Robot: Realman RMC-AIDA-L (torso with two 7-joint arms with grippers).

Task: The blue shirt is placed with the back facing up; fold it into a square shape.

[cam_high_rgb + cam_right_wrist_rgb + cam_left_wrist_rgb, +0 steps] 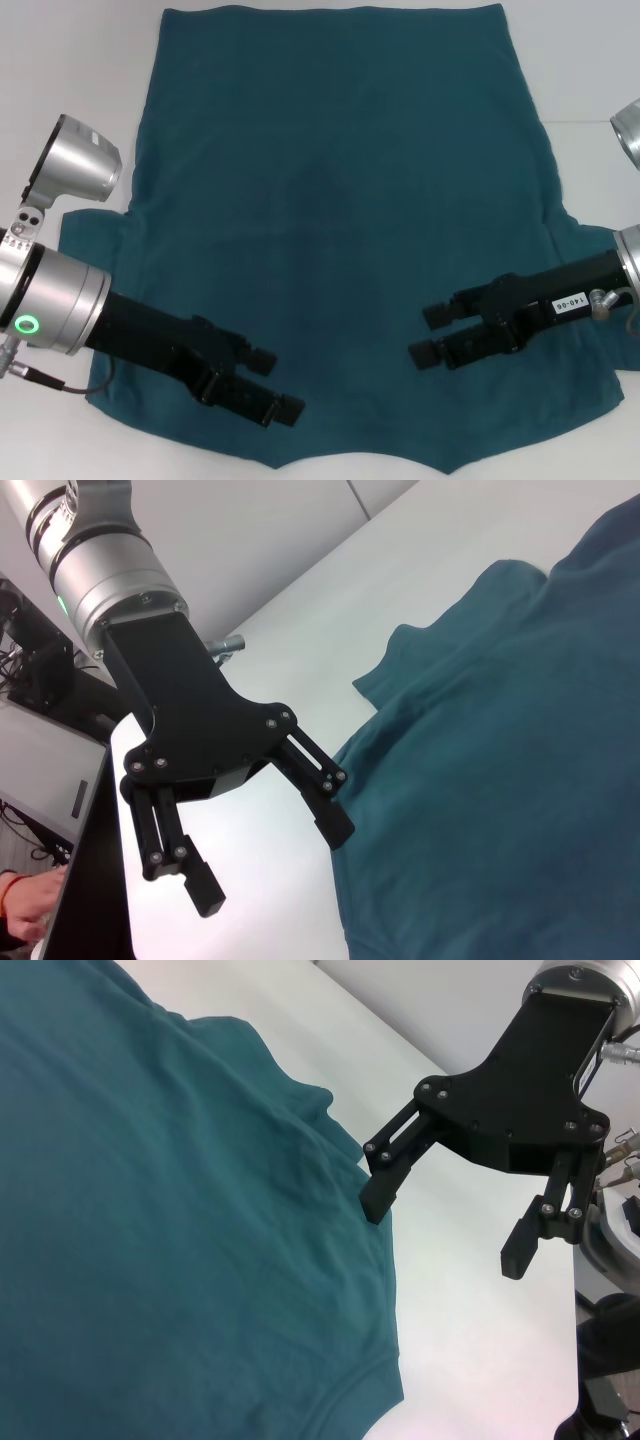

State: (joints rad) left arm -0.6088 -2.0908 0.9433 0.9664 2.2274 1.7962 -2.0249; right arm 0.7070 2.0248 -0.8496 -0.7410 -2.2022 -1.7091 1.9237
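Observation:
The blue shirt (330, 200) lies spread flat on the white table (60, 60), plain side up, neckline (360, 466) toward me and hem at the far edge. No print shows. My left gripper (277, 385) is open and empty over the shirt's near left shoulder area. My right gripper (428, 335) is open and empty over the near right part. The left wrist view shows the shirt (150, 1210) and the right gripper (445, 1232) by its edge. The right wrist view shows the shirt (520, 780) and the left gripper (272, 865).
Short sleeves stick out at the left (90, 235) and right (590, 260). Bare table surrounds the shirt. Beyond the table edge, the right wrist view shows equipment (40, 640) and a person's hand (25, 910).

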